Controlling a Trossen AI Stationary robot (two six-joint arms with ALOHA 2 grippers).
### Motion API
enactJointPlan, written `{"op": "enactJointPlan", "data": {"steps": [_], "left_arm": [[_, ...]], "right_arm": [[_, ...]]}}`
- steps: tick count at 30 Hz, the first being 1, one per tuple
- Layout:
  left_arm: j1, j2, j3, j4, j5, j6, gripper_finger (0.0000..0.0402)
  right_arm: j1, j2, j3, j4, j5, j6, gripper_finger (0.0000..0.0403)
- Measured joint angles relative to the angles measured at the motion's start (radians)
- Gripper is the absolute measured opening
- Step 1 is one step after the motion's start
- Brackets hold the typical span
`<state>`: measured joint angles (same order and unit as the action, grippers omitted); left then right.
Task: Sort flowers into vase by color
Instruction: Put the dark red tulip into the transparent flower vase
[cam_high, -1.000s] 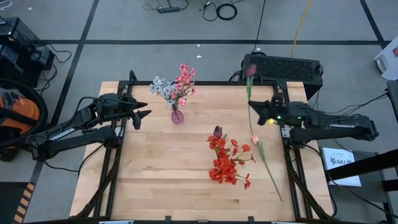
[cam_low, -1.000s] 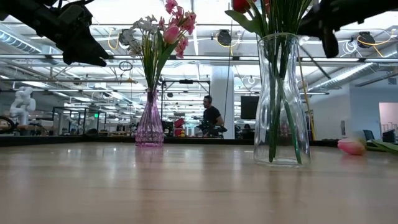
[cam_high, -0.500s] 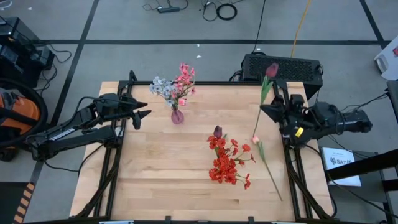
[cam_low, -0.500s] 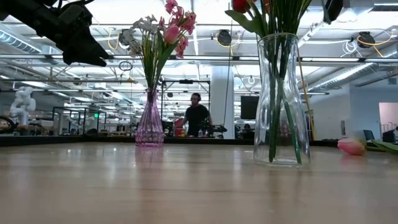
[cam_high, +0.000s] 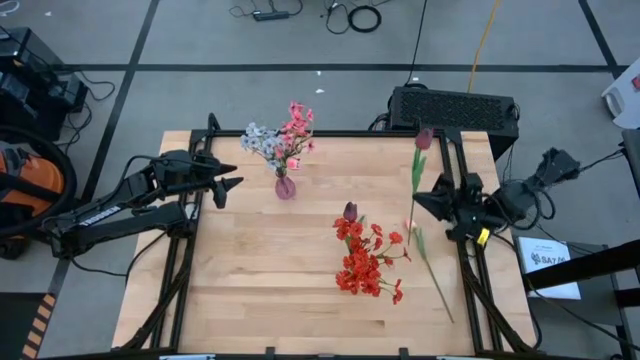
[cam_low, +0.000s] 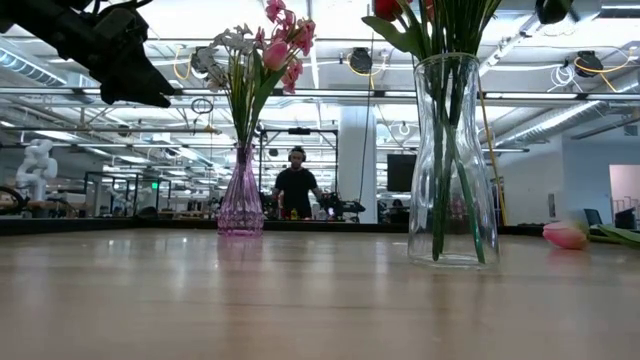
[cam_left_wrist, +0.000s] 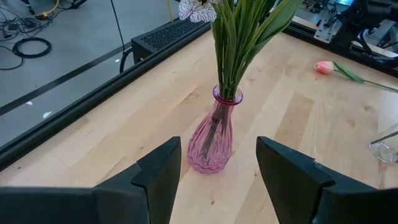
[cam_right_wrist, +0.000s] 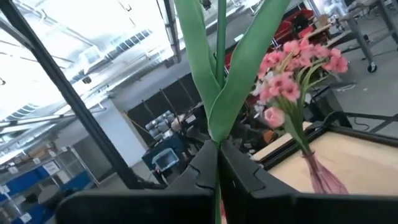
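Wooden table (cam_high: 240, 290), flower sort part done: two vases stocked, one stem in hand, one stem loose.

Left gripper (cam_high: 232, 183) hovers over the table's left edge, fingers spread wide and holding nothing, facing the pink vase (cam_high: 285, 186). That vase stands near the far edge and carries the pink sprays (cam_high: 296, 128) with a pale blue-white sprig (cam_high: 259, 140). Clear vase (cam_low: 451, 160), mid-table, holds the red clusters (cam_high: 364, 260) and a dark maroon tulip (cam_high: 350, 211). Right gripper (cam_high: 424, 205), at the table's right side, is clamped tight on the stalk of a second maroon tulip (cam_high: 423, 139), lifted clear of the table and not yet in a vase. Pink bud (cam_high: 410, 225) lies loose on the wood just beside that gripper. Judged remaining: place the held tulip, then the bud.
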<state>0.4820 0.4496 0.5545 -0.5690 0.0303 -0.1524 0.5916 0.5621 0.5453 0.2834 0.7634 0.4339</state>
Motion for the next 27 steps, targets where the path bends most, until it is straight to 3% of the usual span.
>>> {"op": "enactJointPlan", "data": {"steps": [9,12,20,27], "left_arm": [[0.0,0.0,0.0,0.0,0.0,0.0,0.0215],[0.0,0.0,0.0,0.0,0.0,0.0,0.0215],[0.0,0.0,0.0,0.0,0.0,-0.001,0.0215],[0.0,0.0,0.0,0.0,0.0,-0.001,0.0215]], "right_arm": [[0.243,0.138,0.0,0.019,0.324,0.076,0.0],[0.32,0.2,0.0,0.128,0.404,0.054,0.0],[0.465,0.366,0.0,0.463,0.494,-0.109,0.0],[0.483,0.529,0.0,0.664,0.503,-0.191,0.0]]}}
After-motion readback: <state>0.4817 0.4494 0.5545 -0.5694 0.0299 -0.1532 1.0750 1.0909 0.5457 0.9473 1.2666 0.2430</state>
